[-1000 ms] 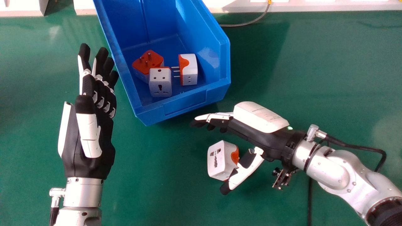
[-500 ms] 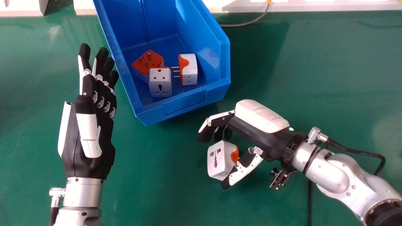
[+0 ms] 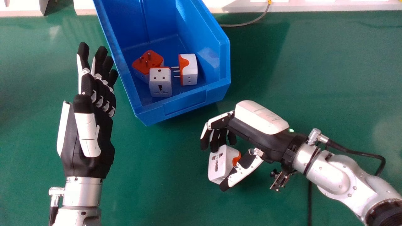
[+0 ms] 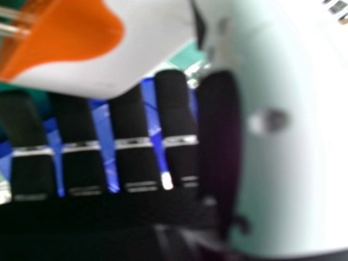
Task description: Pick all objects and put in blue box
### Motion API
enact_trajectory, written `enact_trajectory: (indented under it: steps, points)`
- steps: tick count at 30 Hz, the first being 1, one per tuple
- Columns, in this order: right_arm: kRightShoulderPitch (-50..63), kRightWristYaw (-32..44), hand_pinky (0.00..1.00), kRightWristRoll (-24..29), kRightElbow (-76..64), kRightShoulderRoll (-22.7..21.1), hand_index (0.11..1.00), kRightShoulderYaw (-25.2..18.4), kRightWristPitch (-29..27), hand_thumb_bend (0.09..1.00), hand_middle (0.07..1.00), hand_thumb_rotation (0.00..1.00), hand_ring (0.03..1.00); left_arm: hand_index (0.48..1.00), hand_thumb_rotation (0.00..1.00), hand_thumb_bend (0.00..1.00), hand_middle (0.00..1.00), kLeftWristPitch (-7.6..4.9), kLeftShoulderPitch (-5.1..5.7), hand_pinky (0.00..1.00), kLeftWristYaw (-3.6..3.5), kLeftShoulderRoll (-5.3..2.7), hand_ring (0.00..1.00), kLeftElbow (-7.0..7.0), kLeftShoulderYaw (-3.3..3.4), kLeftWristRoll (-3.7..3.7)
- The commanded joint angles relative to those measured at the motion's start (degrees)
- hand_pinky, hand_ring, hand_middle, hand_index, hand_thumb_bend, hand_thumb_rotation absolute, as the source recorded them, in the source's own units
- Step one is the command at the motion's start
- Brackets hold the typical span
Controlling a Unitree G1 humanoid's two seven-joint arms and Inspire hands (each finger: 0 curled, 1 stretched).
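Note:
My right hand is curled round a white and orange plug adapter below the box's near right corner, fingers at its upper edge and thumb against its lower right side. In the right hand view the adapter lies across the curled fingers of my right hand, beside the thumb. The blue box holds an orange-topped adapter, a white one touching it, and another white and orange one with its pins pointing left. Left of the box, my left hand is open and holds nothing.
Green tabletop surrounds the box and both hands. A thin grey cable runs behind the box near a white ledge. A dark cable lies below the right forearm.
The fingers of my right hand have curled down onto the adapter, which has shifted slightly toward the robot. The left hand has barely moved.

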Motion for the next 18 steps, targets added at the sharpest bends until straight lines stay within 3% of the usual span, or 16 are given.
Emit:
enact_trajectory:
  steps: [1,11,18]
  points:
    - [-1.5,-1.2,0.32,0.0,-0.6,-0.5,0.525,-0.6,-1.0,0.542,0.443,0.0,0.359,1.0,1.0,0.89,1.0,-0.46,-0.86,1.0,-0.57,0.3,1.0,-0.28,0.0,-0.24]
    - [-2.1,0.2,0.32,1.6,-1.1,-0.9,0.521,-1.5,-1.5,0.531,0.44,0.0,0.355,1.0,1.0,0.89,1.0,-0.63,-1.03,1.0,-1.05,0.11,1.0,-0.01,0.1,-0.47]
    - [-2.9,3.8,0.33,4.2,-3.3,-1.5,0.512,-3.1,-0.2,0.53,0.451,0.0,0.374,1.0,1.0,0.89,1.0,-0.89,-1.4,1.0,-1.06,-0.1,1.0,0.74,0.1,-0.24]
